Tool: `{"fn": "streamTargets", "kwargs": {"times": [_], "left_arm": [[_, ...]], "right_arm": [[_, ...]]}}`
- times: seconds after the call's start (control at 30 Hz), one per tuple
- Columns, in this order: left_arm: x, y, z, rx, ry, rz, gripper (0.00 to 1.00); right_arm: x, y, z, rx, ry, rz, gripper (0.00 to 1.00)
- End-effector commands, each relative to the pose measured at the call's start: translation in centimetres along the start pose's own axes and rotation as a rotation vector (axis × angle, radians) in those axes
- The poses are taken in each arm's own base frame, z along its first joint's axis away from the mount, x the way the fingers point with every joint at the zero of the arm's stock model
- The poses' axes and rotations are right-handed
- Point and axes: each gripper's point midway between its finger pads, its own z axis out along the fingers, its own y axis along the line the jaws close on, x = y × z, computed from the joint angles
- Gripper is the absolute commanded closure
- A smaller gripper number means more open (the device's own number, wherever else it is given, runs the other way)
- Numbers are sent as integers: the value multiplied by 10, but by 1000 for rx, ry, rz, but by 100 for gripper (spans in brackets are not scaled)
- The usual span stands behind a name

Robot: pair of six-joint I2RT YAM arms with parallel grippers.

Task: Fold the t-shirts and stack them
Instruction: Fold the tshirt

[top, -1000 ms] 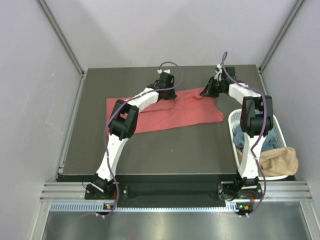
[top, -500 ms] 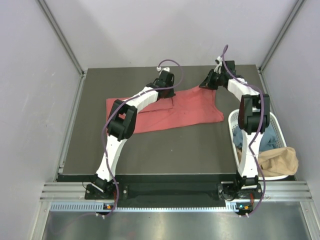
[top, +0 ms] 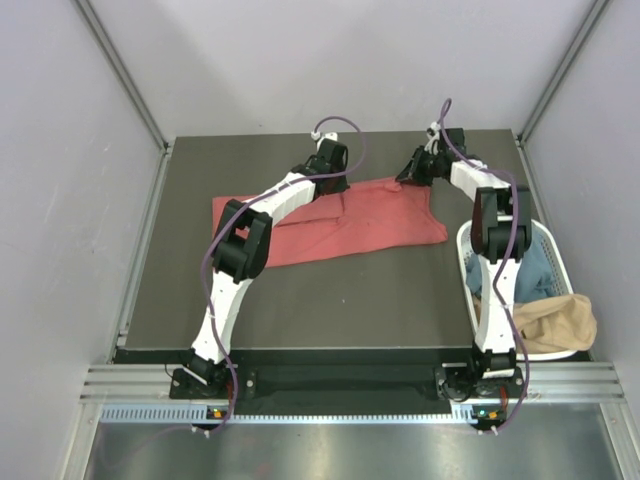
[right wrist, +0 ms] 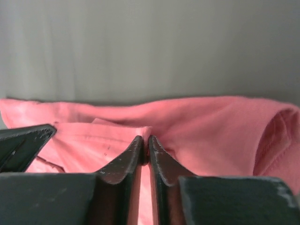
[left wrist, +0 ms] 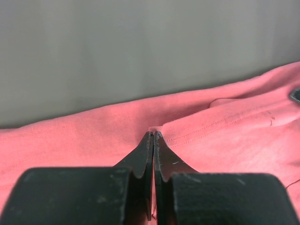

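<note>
The coral-red t-shirt (top: 350, 225) lies spread across the dark table, mostly flat. My left gripper (top: 335, 186) is at the shirt's far edge near its middle. In the left wrist view that gripper (left wrist: 153, 134) is shut on a small pinch of coral cloth (left wrist: 220, 140) beside a stitched hem. My right gripper (top: 405, 181) is at the shirt's far right corner. In the right wrist view it (right wrist: 145, 139) is shut on a raised fold of the same cloth (right wrist: 220, 131). A blue t-shirt (top: 541, 268) and a tan t-shirt (top: 556, 322) are in the basket.
A white slotted basket (top: 463, 246) stands at the table's right edge, beside my right arm, and the tan cloth spills over its near rim. The table's (top: 330, 300) far edge lies just beyond both grippers. Grey walls close in the sides and back.
My left gripper has shut on the shirt's far edge. Both grippers have shifted slightly toward the table's far side, and the right one has kept its pinch on the cloth.
</note>
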Motion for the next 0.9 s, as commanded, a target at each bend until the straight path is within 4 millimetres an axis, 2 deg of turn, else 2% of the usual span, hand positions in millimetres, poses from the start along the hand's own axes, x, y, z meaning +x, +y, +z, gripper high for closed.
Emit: {"fn": "streamTargets", "kwargs": {"times": [0.0, 0.03, 0.07, 0.17, 0.23, 0.27, 0.37, 0.47, 0.53, 0.57, 0.6, 0.63, 0.67, 0.7, 0.77, 0.8, 0.83, 0.87], "left_arm": [[-20, -4, -11, 3, -43, -8, 96], [-16, -1, -10, -6, -31, -7, 93], [-15, 0, -10, -13, -26, -7, 82], [-16, 3, -16, -36, -15, -4, 69], [-17, 5, -22, -46, -5, 12, 64], [-22, 5, -29, -52, -12, 16, 59], [-26, 14, -46, -96, 3, 15, 58], [-25, 17, -63, -103, 34, 23, 58], [-22, 13, -72, -70, 64, 42, 58], [-18, 15, -79, -60, 80, 61, 58], [-14, 15, -84, -51, 96, 68, 58], [-10, 15, -88, -41, 108, 74, 59], [-2, 17, -95, -21, 135, 87, 59], [5, 21, -98, -25, 157, 91, 59], [20, 30, -107, -20, 207, 96, 60], [26, 36, -111, -27, 231, 98, 61], [33, 41, -114, -36, 253, 99, 61], [42, 50, -119, -51, 279, 105, 62]], "right_arm": [[-22, 7, 4, -34, -50, -23, 84], [-25, 7, 4, -32, -54, -29, 81], [-21, 5, 4, -19, -36, -18, 73], [-25, 4, -4, 12, -22, -22, 65], [-36, 6, -17, 50, -42, -39, 58], [-37, 10, -29, 69, -34, -34, 51], [-53, 16, -56, 119, -64, -75, 44], [-48, 9, -80, 213, -32, -76, 38], [-29, 2, -94, 255, 29, -66, 38], [-25, 6, -105, 261, 30, -74, 38], [-2, -6, -105, 285, 85, -60, 38], [6, -9, -110, 299, 96, -58, 39], [9, -5, -120, 300, 89, -65, 41], [30, -14, -121, 316, 135, -57, 44], [40, -15, -130, 324, 145, -64, 50], [53, -22, -131, 336, 177, -58, 52], [58, -24, -133, 345, 190, -60, 55], [64, -26, -135, 356, 209, -59, 62]]}}
